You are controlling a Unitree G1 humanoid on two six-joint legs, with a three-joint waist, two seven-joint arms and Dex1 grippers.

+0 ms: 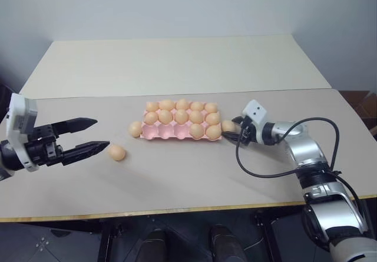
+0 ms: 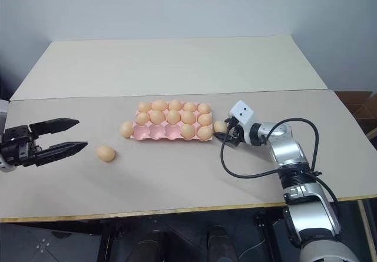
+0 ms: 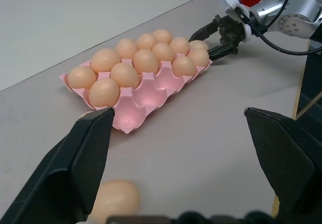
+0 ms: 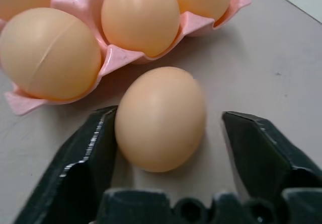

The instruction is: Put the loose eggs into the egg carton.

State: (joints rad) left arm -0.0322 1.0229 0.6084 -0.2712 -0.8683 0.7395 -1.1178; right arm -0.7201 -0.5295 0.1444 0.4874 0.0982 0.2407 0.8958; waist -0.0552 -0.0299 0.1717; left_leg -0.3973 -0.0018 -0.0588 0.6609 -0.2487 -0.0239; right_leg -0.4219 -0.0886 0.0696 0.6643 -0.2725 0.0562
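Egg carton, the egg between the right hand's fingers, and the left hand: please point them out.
egg carton (image 1: 169, 133): left eye view, empty front cup.
egg at right hand (image 4: 161, 118): right wrist view, shell middle.
left hand (image 1: 93, 133): left eye view, midway between fingertips.

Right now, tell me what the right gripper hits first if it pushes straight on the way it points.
The right gripper would meet the loose egg lying on the table between its open fingers, one finger already at its side. Just beyond that egg sits the egg carton, so a further push would likely press it against the carton's edge.
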